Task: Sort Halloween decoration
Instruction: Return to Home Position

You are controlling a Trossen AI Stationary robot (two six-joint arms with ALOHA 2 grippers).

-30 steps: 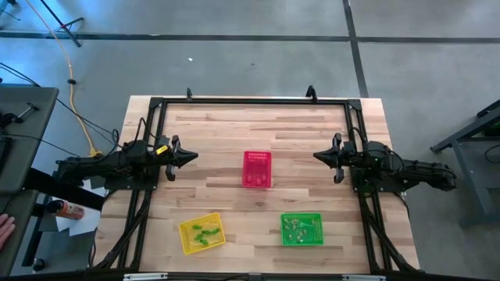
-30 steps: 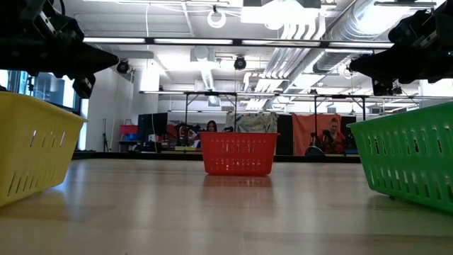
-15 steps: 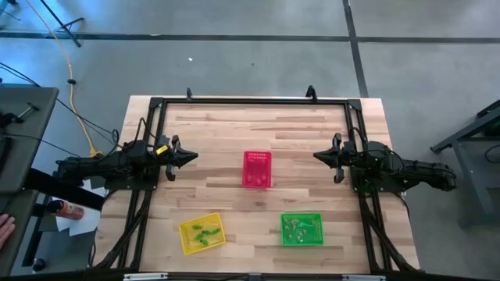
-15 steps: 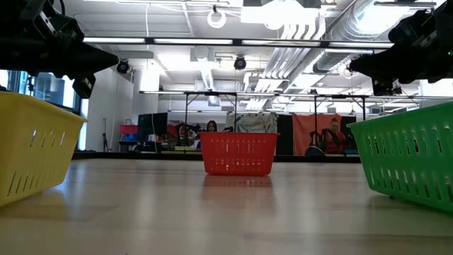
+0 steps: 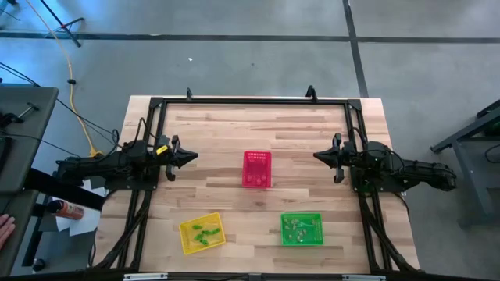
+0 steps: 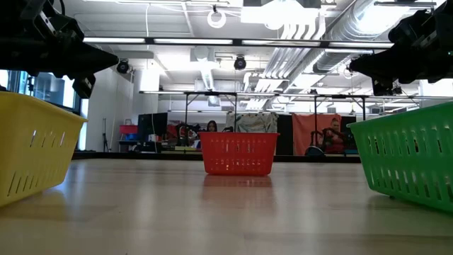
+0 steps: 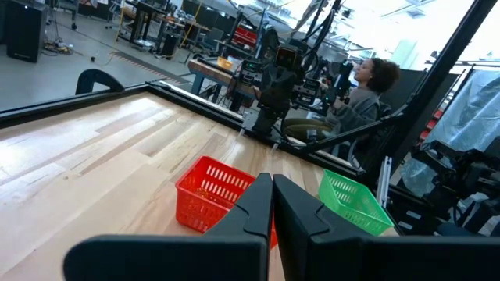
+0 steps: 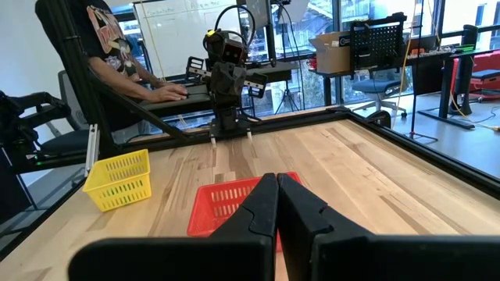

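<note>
Left gripper (image 5: 190,155) and right gripper (image 5: 317,155) are hanging clenched, empty.
Green trinkets (image 5: 203,232) are lying nearer the left one, pale trinkets (image 5: 295,226) nearer the right; their direction is unreadable.

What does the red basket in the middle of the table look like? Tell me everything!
The red basket is a small rectangular tub, plastic by the look, with slotted walls and an open top. It stands upright on the wooden table, near the middle, apart from the yellow basket and the green basket. Inside, at one end, small reddish bits seem to lie. Nothing else touches it.
</note>
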